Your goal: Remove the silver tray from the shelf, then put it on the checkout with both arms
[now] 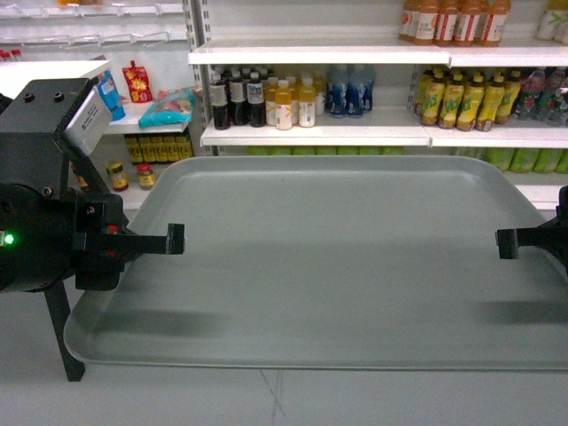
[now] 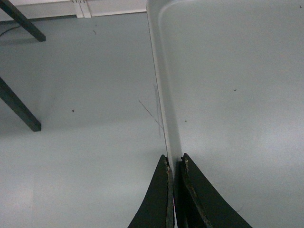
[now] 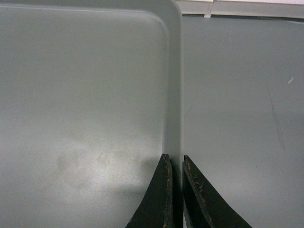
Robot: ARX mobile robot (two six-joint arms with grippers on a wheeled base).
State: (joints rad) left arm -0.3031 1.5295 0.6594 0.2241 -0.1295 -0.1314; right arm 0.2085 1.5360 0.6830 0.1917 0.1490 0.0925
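The silver tray (image 1: 337,257) lies level and fills the middle of the head view, in front of the shelf (image 1: 315,135). My left gripper (image 1: 175,238) is shut on its left rim, which runs between the closed jaws in the left wrist view (image 2: 174,159). At the opposite side my right gripper (image 1: 506,241) is shut on the right rim (image 3: 174,156). Under the tray (image 2: 228,95) (image 3: 85,85) spreads the pale floor. The tray does not touch it.
Black stand legs (image 1: 60,328) (image 2: 19,109) rise from the pale floor just left of the tray. Behind it, shelf boards carry rows of bottles (image 1: 284,98) and jars (image 1: 129,173). A white strip (image 3: 237,7) bounds the floor's far side.
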